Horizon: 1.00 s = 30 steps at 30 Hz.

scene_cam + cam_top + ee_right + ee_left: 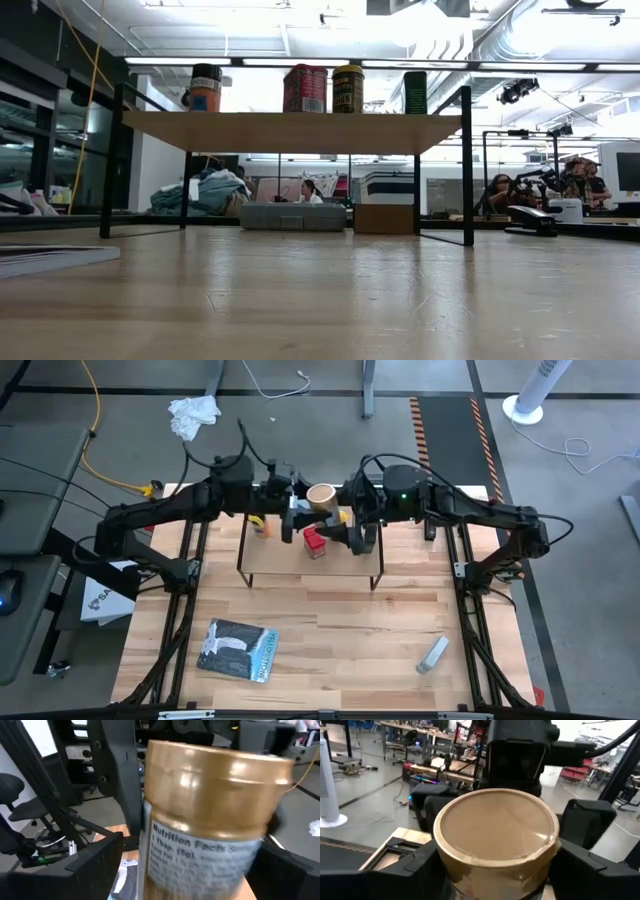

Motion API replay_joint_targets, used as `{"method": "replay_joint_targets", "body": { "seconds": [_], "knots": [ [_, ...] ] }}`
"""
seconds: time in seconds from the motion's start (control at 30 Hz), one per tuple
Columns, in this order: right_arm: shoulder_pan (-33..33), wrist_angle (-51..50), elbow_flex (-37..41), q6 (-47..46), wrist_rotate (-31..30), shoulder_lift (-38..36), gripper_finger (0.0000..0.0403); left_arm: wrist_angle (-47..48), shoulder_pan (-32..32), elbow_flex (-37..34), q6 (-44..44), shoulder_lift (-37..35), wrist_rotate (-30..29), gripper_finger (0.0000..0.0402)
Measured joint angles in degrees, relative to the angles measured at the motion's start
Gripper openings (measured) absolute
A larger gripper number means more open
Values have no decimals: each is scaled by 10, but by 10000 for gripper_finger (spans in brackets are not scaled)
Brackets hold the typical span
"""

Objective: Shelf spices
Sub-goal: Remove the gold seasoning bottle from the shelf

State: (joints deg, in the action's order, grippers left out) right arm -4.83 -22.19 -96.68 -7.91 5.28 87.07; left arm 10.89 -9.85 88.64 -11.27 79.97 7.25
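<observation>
Left wrist view: tan cylinder [496, 832], gold lid, upright, held in left jaws; right jaws wide beside it

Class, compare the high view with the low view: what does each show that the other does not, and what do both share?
Only the high view shows the left gripper and right gripper either side of the tan cylinder, plus the grey bar. Only the low view shows people in the room behind. Both show the shelf carrying spices.
</observation>
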Motion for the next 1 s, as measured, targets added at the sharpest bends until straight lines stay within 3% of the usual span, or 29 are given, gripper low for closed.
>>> {"method": "replay_joint_targets", "body": {
  "seconds": [0.2,0.37,0.6,0.73,0.83,1.0],
  "knots": [
    [4,3,0,-22,-9,8,347,-14,1,0,0,7,0,271],
    [3,4,0,-24,-22,5,263,10,2,0,13,-2,2,271],
    [3,-27,1,-7,-28,6,260,60,2,0,26,-16,11,271],
    [5,-93,2,-3,-30,-15,260,104,9,-2,41,-43,9,322],
    [5,-117,-1,-10,-54,-45,260,141,8,3,41,-81,-14,353],
    [33,-221,0,-57,-120,-87,260,210,9,-6,44,-125,-76,356]
  ]
}}
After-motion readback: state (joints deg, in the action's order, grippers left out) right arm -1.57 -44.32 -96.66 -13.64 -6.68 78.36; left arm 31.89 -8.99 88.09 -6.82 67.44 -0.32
